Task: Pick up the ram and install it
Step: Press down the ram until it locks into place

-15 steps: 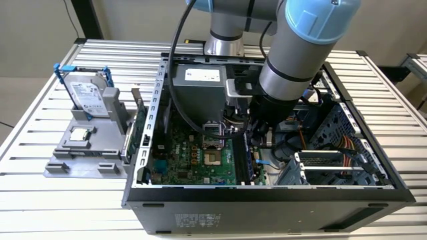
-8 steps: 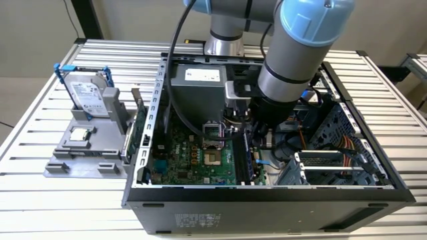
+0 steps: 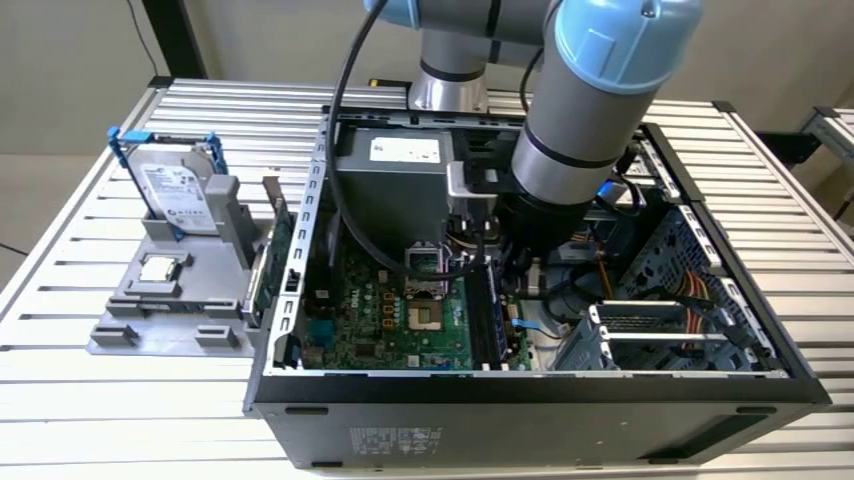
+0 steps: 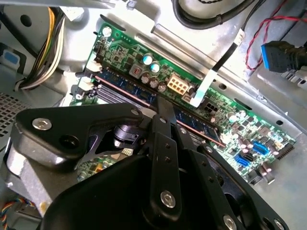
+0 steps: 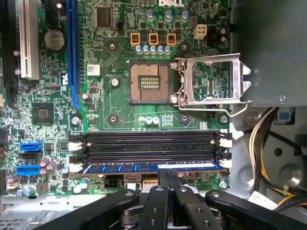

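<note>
Pincer [image 5: 168, 173] fingers look pressed together on the ram's [image 5: 144, 167] top edge as I watch, the stick lying lengthwise in the slot [image 5: 148, 154] row's outermost slot, long axis crosswise to the fingers, near the board [image 5: 120, 110] edge.

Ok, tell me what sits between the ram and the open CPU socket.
In the first wrist view, empty black memory slots lie between the ram and the CPU socket, plus a strip of green board.

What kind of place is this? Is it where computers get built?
Probably a workshop or lab bench: an open computer case sits on a slatted metal table, with a hard drive waiting in a grey holder.
</note>
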You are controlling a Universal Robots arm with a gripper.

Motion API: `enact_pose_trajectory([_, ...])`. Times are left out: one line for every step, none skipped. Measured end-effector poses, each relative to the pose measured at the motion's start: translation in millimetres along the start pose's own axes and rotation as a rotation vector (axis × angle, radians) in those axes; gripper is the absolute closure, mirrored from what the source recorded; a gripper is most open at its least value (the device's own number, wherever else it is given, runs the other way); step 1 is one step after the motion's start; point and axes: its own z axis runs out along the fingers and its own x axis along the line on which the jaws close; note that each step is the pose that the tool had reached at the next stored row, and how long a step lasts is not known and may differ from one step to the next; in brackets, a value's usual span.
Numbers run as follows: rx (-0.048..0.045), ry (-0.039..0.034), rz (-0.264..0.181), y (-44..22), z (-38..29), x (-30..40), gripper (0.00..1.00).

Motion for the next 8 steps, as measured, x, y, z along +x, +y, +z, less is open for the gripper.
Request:
enact_pose_trajectory([0.0, 0.0001, 0.0, 0.3, 0.1, 0.0, 1.0])
enact_pose_trajectory([0.0, 0.0001, 0.0, 0.4, 0.1, 0.0, 1.0])
enact_pose_trajectory([0.0, 0.0001, 0.0, 0.4, 0.1, 0.0, 1.0])
enact_pose_trajectory([0.0001, -0.0003, 0.0, 0.4, 0.4, 0.0, 1.0])
enact_pose_trajectory([0.0001, -0.0007, 0.0, 0.4, 2.1, 0.0, 1.0])
enact_pose_trajectory([0.0001, -0.0005, 0.0, 0.3, 3.8, 0.2, 1.0])
enact_pose_trajectory([0.0, -0.0002, 0.0, 0.3, 5.5, 0.3, 1.0])
enact_pose_trajectory([-0.0001, 0.0, 0.0, 0.3, 7.2, 0.4, 1.0])
